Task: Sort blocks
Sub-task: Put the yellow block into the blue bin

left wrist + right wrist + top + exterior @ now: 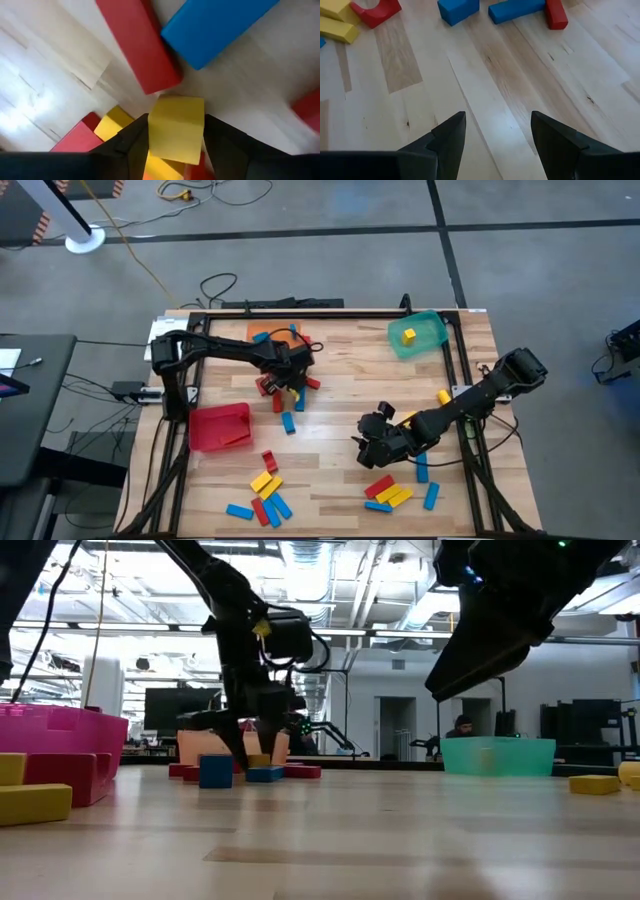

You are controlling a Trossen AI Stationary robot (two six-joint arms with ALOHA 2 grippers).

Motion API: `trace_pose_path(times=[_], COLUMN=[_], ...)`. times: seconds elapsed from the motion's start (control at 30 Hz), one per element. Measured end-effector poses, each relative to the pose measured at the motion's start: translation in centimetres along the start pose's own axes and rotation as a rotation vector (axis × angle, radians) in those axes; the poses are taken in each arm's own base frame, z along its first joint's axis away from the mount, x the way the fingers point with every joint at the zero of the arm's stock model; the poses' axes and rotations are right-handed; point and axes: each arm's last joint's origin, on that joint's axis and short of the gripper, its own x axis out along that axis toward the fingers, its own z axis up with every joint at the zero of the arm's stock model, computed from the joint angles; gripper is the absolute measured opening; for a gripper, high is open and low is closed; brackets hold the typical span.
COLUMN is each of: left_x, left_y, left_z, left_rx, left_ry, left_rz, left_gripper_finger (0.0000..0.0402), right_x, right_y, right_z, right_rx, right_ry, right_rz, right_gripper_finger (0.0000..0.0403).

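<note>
Red, blue and yellow blocks lie in a pile (288,402) at the table's middle left and in two groups by the near edge (265,492) (392,492). My left gripper (291,383) (176,120) is down in the pile, shut on a yellow block (176,127). A red block (137,42) and a blue block (215,25) lie flat just on the near side of it. My right gripper (368,442) (497,125) hovers open over bare wood at the middle right, and holds nothing. In the low view the left gripper (245,752) reaches down among the blocks (215,770). My left gripper pinches the yellow block between its two fingers (127,142), one on each long side, by the block's end (176,112). The fingers come from above, pointing down. The block stands over another yellow block (116,122) and a red one (82,137). Whether it is lifted clear, I cannot tell.
A red bin (220,427) sits near the left edge, an orange bin (272,336) at the far side behind the left arm, and a green bin (417,333) far right, holding a yellow block (409,335). Another yellow block (443,396) lies beside the right arm. Black rails frame the table.
</note>
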Motion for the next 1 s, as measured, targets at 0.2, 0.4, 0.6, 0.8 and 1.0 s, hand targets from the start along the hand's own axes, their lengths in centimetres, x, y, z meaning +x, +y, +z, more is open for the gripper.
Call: trace_pose_path(times=[0.2, 0.4, 0.6, 0.8, 1.0], left_x=[-0.9, -2.4, -5.1, -9.7, -15.2], left_y=[0.4, 1.3, 3.0, 5.4, 6.6], left_z=[0.9, 1.9, 2.4, 2.7, 1.6], left_rx=[-0.010, -0.072, -0.201, -0.343, -0.405], left_ry=[-0.010, -0.035, -0.142, -0.435, -0.825], left_rz=[0.002, 0.015, -0.039, -0.142, -0.225], left_gripper_finger=[0.0135, 0.0136, 0.0138, 0.0138, 0.0139], right_x=[0.0, 0.0, -0.1, -0.5, -1.5], right_y=[0.0, 0.0, 0.4, 1.2, 1.8], right_z=[0.0, 0.1, 0.9, 2.2, 2.9], right_rx=[-0.016, -0.044, -0.169, -0.395, -0.640], right_ry=[-0.008, -0.015, -0.134, -0.293, -0.416], right_rz=[-0.010, -0.010, -0.038, -0.108, -0.327], right_gripper_finger=[0.0240, 0.0240, 0.0240, 0.0239, 0.0235])
